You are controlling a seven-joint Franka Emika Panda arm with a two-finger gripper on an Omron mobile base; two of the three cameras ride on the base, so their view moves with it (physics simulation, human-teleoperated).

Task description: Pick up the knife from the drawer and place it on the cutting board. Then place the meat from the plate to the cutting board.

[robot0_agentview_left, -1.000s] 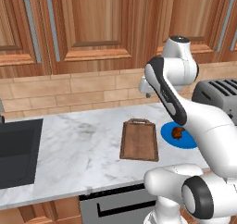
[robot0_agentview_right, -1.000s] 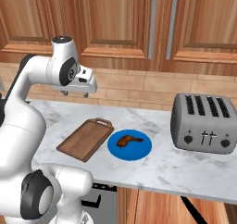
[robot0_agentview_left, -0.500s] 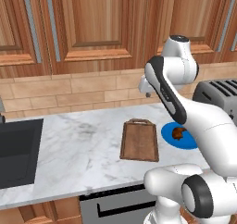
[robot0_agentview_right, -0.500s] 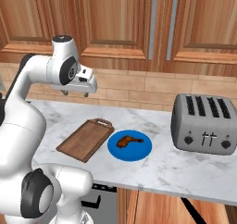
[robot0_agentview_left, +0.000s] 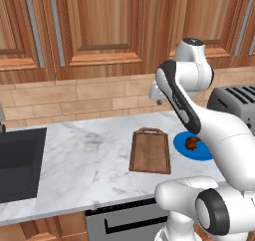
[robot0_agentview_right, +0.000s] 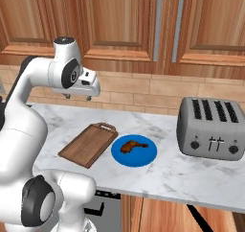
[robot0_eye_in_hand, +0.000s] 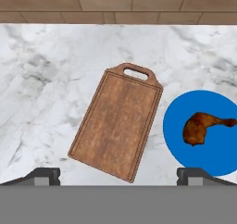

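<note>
Hovering high above the marble counter [robot0_agentview_right: 191,178], the gripper [robot0_agentview_right: 78,96] stands with its jaws spread wide and holds nothing. Directly below it lies the cutting board [robot0_eye_in_hand: 118,126], bare, with its loop handle toward the far wall. Just to the right of the board sits the plate [robot0_eye_in_hand: 203,133], and the meat [robot0_eye_in_hand: 203,126] rests on it. The toaster [robot0_agentview_right: 210,125] stands further right, well apart from the plate.

Both the knife and the drawer can be located from here; the drawer is below the counter edge and open.

Risks, as judged from this state:
- Order error: the meat lies in easy reach, so grasping it first would skip the knife step.
- Reach: the arm must descend from high above to below counter level; a direct path could strike the near counter edge.
- Placement: the board's raised rim could catch a long knife and leave it tilted.
</note>
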